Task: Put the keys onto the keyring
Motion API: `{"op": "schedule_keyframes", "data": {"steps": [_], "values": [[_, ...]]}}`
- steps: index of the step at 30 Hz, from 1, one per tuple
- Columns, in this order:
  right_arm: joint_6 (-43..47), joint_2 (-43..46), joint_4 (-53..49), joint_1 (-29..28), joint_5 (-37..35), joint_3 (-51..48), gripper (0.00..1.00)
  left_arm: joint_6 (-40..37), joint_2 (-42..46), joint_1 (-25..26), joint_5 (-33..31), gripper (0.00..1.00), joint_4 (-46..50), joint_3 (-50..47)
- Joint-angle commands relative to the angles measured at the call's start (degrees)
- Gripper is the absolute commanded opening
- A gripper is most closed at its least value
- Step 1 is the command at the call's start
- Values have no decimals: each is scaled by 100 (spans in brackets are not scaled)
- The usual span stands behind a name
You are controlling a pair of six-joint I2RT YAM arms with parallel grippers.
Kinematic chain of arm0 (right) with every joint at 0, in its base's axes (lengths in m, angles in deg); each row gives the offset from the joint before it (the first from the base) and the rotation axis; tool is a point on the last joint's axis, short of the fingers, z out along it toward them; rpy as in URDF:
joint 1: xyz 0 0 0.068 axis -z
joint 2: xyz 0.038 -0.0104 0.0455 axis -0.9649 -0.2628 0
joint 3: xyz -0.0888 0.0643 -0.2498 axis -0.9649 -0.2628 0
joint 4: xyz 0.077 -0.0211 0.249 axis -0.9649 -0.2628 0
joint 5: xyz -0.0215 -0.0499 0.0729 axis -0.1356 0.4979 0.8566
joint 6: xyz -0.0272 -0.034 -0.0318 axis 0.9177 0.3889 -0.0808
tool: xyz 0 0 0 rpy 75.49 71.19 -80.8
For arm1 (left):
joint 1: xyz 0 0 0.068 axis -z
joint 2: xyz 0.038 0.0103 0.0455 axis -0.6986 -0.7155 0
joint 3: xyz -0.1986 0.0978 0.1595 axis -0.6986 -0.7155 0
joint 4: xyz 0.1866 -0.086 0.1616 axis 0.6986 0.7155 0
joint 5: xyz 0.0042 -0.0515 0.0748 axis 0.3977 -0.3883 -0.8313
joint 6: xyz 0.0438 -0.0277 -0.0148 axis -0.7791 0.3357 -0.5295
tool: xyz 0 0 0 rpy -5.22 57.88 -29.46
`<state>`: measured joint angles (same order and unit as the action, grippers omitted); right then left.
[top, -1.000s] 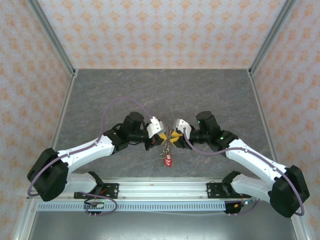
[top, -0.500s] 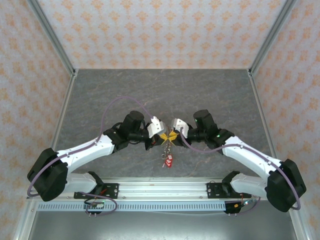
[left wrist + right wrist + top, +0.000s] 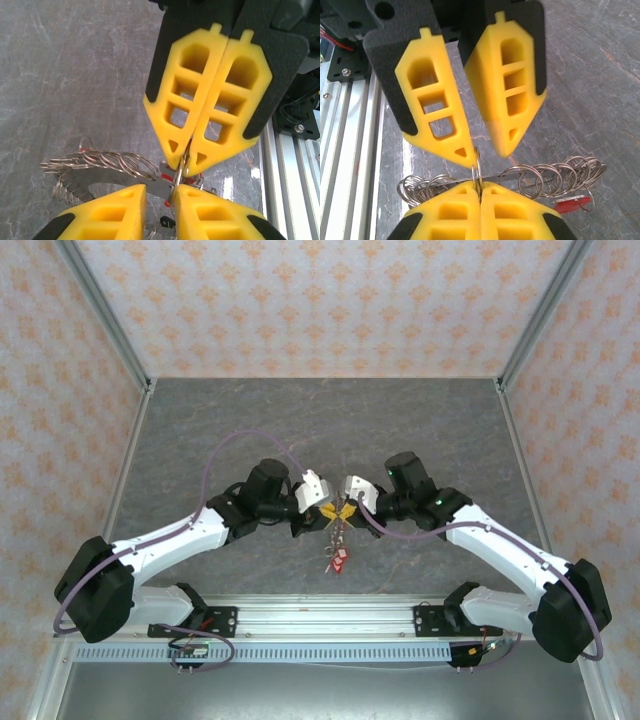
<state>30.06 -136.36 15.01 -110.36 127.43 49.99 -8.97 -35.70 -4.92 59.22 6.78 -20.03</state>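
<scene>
Right pincer clamped shut on a loop of the keyring, pinning it steady. Left pincer narrowly parted astride the same loop, probably to work the red key along.

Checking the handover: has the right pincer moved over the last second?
Yes. In the top view the right pincer has shut on a wire ring.

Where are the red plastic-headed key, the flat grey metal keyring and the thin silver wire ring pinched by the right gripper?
The red plastic-headed key [image 3: 340,560]: top view, red head.
The flat grey metal keyring [image 3: 152,184]: left wrist view, flat band.
The thin silver wire ring [image 3: 477,170]: right wrist view, upright loop.
</scene>
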Motion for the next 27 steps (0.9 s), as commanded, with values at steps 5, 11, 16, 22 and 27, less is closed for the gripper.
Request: {"op": "schedule_keyframes", "data": {"steps": [5,11,16,22,27], "values": [[314,15,-348,17,41,331,0,-206,11,68,101,24,226,320],[265,37,-254,17,146,351,0,-274,-75,77,262,25,399,370],[161,62,-28,19,181,282,0,-298,-135,77,464,25,483,442],[46,63,100,17,199,240,0,-460,-230,77,561,23,754,558],[-141,146,402,17,264,125,0,-567,-312,77,566,12,956,652]]}}
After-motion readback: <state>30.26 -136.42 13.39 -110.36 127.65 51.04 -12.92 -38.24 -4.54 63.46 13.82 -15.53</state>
